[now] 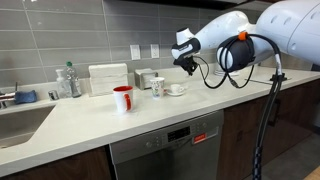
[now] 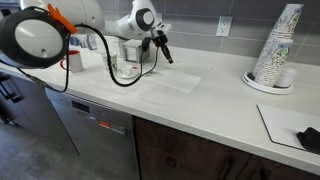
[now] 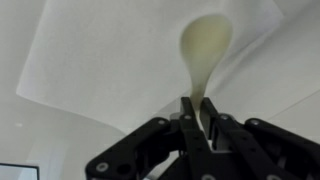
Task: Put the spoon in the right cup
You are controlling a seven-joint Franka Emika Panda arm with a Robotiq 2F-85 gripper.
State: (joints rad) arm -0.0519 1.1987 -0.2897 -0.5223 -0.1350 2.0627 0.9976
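Observation:
My gripper [image 3: 200,118] is shut on the handle of a pale cream spoon [image 3: 205,45], whose bowl points away over a white napkin [image 3: 110,50]. In both exterior views the gripper [image 1: 187,64] [image 2: 162,48] hangs above the counter, over the napkin [image 2: 172,84]. The small whitish cup [image 1: 157,86] stands upright on the counter, below and to the left of the gripper in that view. A red cup with a white inside [image 1: 122,98] stands further left. The spoon is too small to make out in the exterior views.
A sink [image 1: 20,122], a clear bottle [image 1: 68,80] and a white box [image 1: 108,77] sit at the counter's left end. A white saucer [image 1: 177,90] lies under the whitish cup. A stack of paper cups [image 2: 277,45] and a black object [image 2: 308,138] stand elsewhere on the counter.

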